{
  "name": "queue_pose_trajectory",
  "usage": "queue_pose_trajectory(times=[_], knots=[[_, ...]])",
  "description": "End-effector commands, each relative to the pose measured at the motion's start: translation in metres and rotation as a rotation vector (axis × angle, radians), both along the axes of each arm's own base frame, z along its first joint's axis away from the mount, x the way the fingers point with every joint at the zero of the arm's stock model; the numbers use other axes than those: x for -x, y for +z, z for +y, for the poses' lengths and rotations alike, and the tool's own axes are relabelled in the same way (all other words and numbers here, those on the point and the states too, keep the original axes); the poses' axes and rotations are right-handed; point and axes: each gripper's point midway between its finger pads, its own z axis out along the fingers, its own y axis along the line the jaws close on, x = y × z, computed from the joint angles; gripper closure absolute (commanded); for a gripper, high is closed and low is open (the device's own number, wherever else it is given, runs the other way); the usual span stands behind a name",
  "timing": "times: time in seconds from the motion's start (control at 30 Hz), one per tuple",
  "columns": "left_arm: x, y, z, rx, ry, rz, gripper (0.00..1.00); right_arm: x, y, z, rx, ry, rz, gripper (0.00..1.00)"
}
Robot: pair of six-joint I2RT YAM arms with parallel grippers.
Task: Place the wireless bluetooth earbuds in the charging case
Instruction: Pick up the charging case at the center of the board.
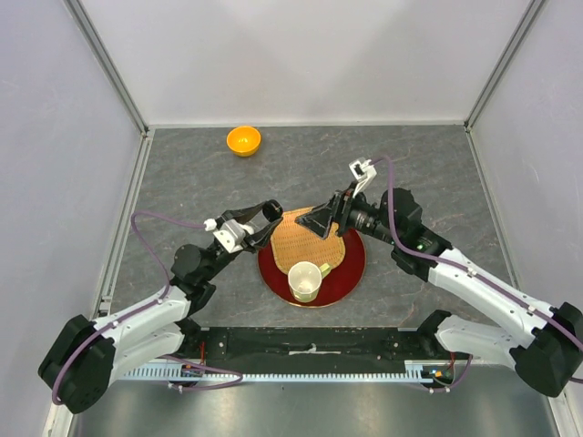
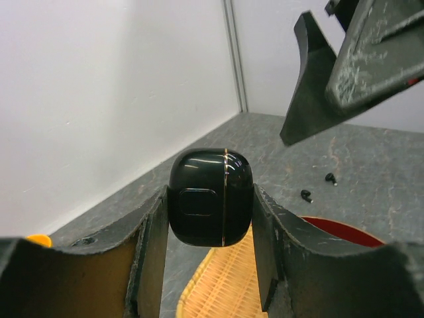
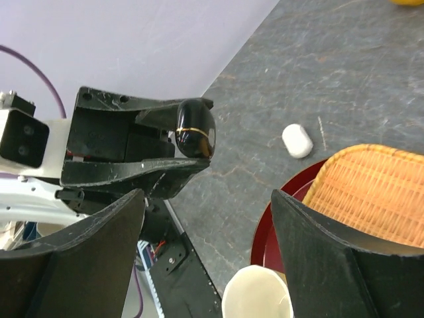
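1. Your left gripper (image 2: pixel 211 222) pinched the black charging case (image 2: pixel 211 182) between its fingers.
2. Your right gripper (image 3: pixel 205 199) stood spread near it.
3. Two black earbuds (image 2: pixel 306 195) lay on the table (image 2: pixel 377 162), apart from both.

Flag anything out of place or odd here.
Two tiny black earbuds lie loose on the grey table beyond the round red tray. The glossy black charging case, clamped in the left gripper's jaws, looks shut, so nothing can go in yet. A white oval object also lies stray beside the tray.
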Motion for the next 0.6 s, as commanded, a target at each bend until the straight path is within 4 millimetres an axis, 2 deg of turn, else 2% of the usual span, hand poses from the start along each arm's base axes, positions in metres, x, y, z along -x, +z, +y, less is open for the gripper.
queue_pose_trajectory(times=[0.0, 0.03, 0.17, 0.2, 0.37, 0.57], knots=[[0.012, 0.03, 0.0, 0.147, -0.048, -0.032, 0.98, -0.004, 0.021, 0.011, -0.051, -0.017, -0.058, 0.15], [0.017, 0.037, 0.002, 0.18, -0.059, -0.055, 0.98, -0.004, 0.023, 0.013, -0.067, -0.014, -0.057, 0.15], [0.028, 0.044, -0.002, 0.217, -0.127, -0.072, 0.98, -0.001, 0.025, 0.02, -0.149, 0.006, 0.019, 0.09], [0.03, 0.043, -0.003, 0.214, -0.141, -0.076, 0.98, 0.0, 0.031, 0.022, -0.18, 0.015, 0.015, 0.08], [0.042, 0.046, -0.01, 0.195, -0.213, -0.105, 0.98, 0.006, 0.032, 0.034, -0.236, 0.088, 0.078, 0.02], [0.055, 0.054, -0.018, 0.189, -0.294, -0.134, 0.98, 0.015, 0.028, 0.048, -0.287, 0.186, 0.171, 0.02]])
